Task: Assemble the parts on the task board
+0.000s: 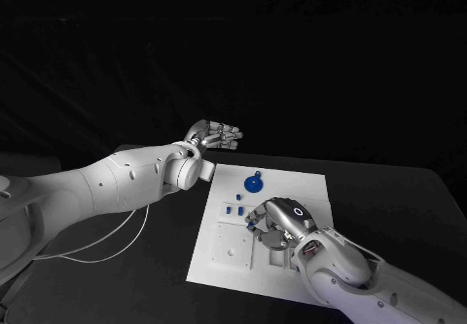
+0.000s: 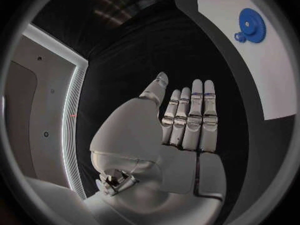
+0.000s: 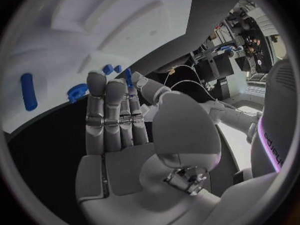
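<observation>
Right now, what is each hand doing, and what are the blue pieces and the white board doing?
Left hand: open, holding nothing, raised off the board's far left corner.
Right hand: over the middle of the board; fingers bent, a small blue piece at their tips.
Blue gear: lying flat on the board's far part.
Other small blue pieces: on the board beside the right hand.
White board: flat on the table.

left arm: comes in from the left edge of the head view, white, bent at the elbow, forearm reaching up and away from the robot.
left robot hand [image 1: 216, 137]: raised at the arm's far end; in the left wrist view [image 2: 181, 130] the palm is flat, fingers straight and side by side, thumb apart, holding nothing.
right arm: enters from the lower right corner of the head view, forearm angled up and to the left.
right robot hand [image 1: 275, 221]: palm down, fingers bent downward; in the right wrist view [image 3: 125, 130] the fingers are bent together, a small blue piece at their tips.
</observation>
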`<action>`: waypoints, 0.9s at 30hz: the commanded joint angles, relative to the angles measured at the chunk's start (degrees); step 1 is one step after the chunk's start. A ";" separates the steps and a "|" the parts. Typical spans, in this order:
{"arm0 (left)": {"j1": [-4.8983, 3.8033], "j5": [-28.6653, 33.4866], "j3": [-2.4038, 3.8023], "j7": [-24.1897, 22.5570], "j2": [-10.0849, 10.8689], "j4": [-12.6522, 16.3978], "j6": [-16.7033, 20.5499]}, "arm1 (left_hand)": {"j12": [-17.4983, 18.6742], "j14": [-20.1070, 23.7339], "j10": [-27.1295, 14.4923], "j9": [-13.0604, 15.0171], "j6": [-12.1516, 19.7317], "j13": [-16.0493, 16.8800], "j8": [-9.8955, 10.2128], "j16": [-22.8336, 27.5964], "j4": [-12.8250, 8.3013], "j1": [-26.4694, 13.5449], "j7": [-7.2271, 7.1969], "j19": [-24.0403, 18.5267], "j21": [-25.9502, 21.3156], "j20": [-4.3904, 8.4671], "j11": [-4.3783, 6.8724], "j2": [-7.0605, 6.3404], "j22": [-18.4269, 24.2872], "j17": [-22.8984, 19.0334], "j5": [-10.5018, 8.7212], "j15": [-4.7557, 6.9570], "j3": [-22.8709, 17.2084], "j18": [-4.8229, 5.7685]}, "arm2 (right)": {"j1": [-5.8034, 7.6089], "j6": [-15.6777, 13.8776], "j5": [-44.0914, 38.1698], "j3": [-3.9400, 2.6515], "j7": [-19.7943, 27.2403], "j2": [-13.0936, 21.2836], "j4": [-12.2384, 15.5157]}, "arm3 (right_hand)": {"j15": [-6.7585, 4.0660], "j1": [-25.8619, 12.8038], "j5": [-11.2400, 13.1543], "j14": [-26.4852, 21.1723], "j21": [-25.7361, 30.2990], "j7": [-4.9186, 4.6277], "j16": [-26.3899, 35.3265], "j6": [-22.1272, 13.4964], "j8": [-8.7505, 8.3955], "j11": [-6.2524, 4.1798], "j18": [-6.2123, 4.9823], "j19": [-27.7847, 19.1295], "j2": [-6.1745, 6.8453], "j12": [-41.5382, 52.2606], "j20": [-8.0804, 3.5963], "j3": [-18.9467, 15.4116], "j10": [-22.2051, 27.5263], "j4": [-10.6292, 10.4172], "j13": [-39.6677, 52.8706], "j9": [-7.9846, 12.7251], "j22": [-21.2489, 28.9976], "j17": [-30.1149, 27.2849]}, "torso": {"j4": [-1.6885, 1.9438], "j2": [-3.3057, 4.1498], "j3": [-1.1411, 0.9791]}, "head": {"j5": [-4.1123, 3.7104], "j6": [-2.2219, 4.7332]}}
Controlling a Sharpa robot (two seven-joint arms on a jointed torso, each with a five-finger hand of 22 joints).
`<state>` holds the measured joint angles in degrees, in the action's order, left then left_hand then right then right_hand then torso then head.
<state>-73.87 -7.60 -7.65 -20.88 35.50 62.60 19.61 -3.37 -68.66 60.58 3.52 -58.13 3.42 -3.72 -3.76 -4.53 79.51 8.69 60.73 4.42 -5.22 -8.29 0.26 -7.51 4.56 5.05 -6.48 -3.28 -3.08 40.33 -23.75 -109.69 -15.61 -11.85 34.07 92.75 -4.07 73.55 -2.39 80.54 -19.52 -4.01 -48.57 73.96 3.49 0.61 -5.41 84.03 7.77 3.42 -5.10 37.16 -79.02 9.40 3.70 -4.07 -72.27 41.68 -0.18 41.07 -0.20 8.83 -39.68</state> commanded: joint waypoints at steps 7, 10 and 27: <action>-0.04 0.54 0.06 -0.66 -0.59 -0.19 0.69 | -0.18 0.76 -0.43 0.06 -0.14 -0.05 0.08 0.10 -0.16 -0.12 -0.11 -0.14 0.30 -0.47 -0.12 0.03 0.31 -0.07 -0.07 -0.09 0.27 -0.13 | -1.04 0.17 -3.68 1.14 0.04 -1.84 -1.96 | -0.07 0.48 -0.38 0.48 -0.22 -0.03 0.34 0.23 0.20 0.05 -1.27 2.27 0.07 0.18 -0.49 0.14 -0.35 -0.05 -0.07 -0.04 0.11 0.10 | -0.10 0.07 -0.15 | 1.94 -1.18; -0.04 0.55 0.06 -0.61 -0.64 -0.18 0.63 | -0.18 0.76 -0.43 0.06 -0.14 -0.05 0.08 0.10 -0.16 -0.12 -0.11 -0.14 0.30 -0.47 -0.12 0.03 0.31 -0.07 -0.07 -0.09 0.27 -0.13 | -1.20 0.40 -3.92 1.32 -0.11 -2.16 -2.29 | -0.06 0.47 -0.38 0.51 -0.29 -0.02 0.38 0.24 0.21 0.04 -1.32 2.28 0.09 0.19 -0.44 0.21 -0.37 0.00 -0.06 -0.05 0.12 0.13 | -0.06 0.05 -0.10 | 2.27 -1.36; 0.00 0.55 0.06 -0.42 -0.68 -0.13 0.30 | -0.19 0.83 -0.50 0.05 -0.04 -0.04 0.10 0.08 -0.14 -0.10 -0.10 -0.14 0.32 -0.52 -0.15 0.03 0.48 -0.07 -0.05 -0.12 0.30 -0.19 | -1.71 1.21 -4.34 2.12 -0.18 -2.70 -3.29 | -0.05 0.40 -0.38 0.55 -0.31 -0.01 0.50 0.25 0.21 0.04 -1.40 2.25 0.05 0.18 -0.40 0.28 -0.37 0.11 -0.06 -0.05 0.19 0.23 | -0.06 0.04 -0.02 | 2.93 -1.99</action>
<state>-73.85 -7.38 -7.64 -20.83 34.96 62.38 19.91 -3.37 -68.25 60.38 3.52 -58.13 3.42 -3.72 -3.76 -4.53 79.51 8.69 60.51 4.42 -5.43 -8.49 0.26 -7.08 4.57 5.04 -6.46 -3.28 -3.08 38.70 -23.41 -112.95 -13.51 -12.11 31.44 89.45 -4.15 73.53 -2.67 80.82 -19.51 -4.06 -48.25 73.91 3.46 0.75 -5.43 84.03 7.78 3.50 -5.09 37.14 -78.88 9.42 3.53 -4.06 -72.12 41.86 -0.26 41.11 -0.22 11.66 -41.58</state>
